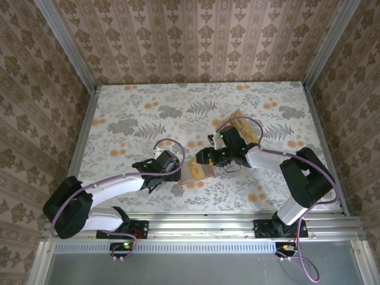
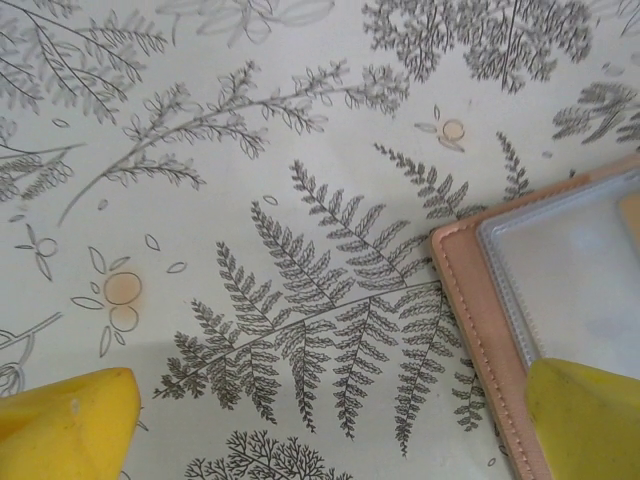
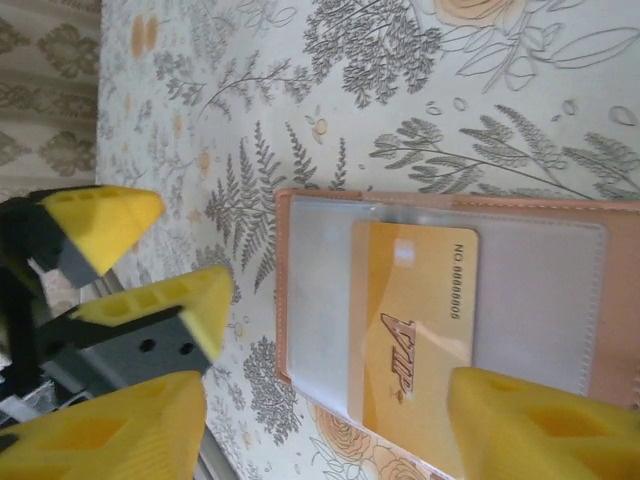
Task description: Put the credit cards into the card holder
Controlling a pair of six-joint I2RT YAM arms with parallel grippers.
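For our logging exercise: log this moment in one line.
left pincer open | right pincer open | credit card lies on open card holder

You see a cream table (image 1: pixel 119 113) printed with grey ferns and pale orange blossoms, and tan walls (image 1: pixel 196 41) striped in brown damask. The card holder (image 2: pixel 470 310) is pinkish-brown with matching stitching and a frosted grey pocket. The credit card (image 3: pixel 415 310) is golden yellow with dark lettering. Left gripper (image 2: pixel 325 425) and right gripper (image 3: pixel 320 430) — both yellow-tipped.
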